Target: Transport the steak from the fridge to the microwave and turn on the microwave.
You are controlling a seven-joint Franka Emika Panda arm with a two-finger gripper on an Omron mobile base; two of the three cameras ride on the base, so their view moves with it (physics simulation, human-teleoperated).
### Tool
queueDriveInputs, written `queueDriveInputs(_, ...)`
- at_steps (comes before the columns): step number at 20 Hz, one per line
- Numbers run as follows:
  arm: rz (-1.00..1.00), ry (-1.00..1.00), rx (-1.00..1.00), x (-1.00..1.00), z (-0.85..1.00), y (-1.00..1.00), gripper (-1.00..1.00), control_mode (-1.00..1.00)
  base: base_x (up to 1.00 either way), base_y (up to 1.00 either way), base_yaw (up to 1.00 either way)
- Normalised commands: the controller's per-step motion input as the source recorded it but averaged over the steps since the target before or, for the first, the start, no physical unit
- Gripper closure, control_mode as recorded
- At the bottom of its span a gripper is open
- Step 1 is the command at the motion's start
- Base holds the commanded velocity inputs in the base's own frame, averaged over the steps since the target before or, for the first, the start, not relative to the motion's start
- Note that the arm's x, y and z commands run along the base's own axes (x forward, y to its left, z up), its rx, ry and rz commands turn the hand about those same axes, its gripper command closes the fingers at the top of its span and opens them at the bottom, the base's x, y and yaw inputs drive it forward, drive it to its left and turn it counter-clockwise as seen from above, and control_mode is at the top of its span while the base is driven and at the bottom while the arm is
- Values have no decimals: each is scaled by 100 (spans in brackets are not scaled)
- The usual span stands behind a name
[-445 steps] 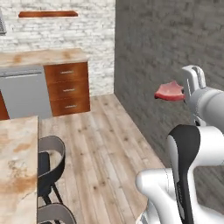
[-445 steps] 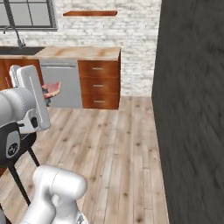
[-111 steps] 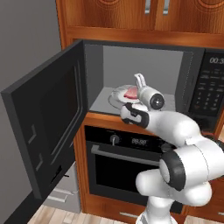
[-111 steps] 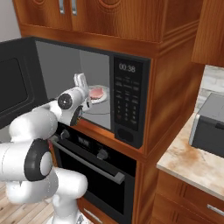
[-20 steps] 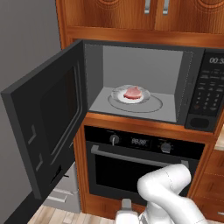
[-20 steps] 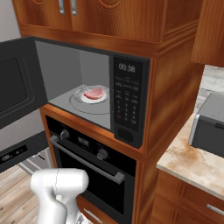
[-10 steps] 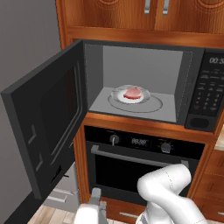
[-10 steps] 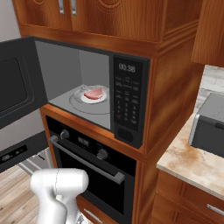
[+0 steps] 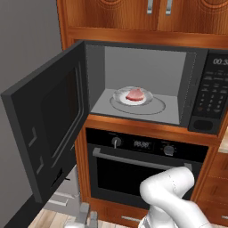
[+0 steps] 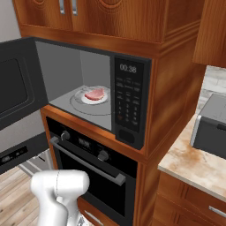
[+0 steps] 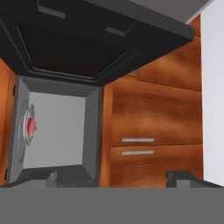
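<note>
Wooden cabinets (image 9: 133,13) sit above the microwave (image 9: 147,89), the steak (image 9: 135,94) rests on its glass plate (image 9: 149,100) inside, and the claw (image 11: 111,177) hangs wide and empty below the door (image 9: 49,133), which could get bumped.

The microwave (image 9: 147,84) is matt dark plastic with a smooth grey lining; the cabinets (image 10: 132,22) are glossy reddish wood; the worktop (image 10: 194,165) looks like mottled polished stone.

Steak (image 9: 135,94) inside microwave (image 9: 147,87) — oven (image 9: 144,173) directly below.
</note>
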Motion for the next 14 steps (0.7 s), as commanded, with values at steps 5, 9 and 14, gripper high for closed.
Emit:
queueDriveInputs(5, 0, 0, 1, 25, -18, 8, -100, -100, 0, 0, 0)
queueDriveInputs(9, 0, 0, 1, 27, -14, 6, -100, -100, 0, 0, 0)
queueDriveInputs(14, 0, 0, 0, 25, -26, 24, -100, -100, 0, 0, 0)
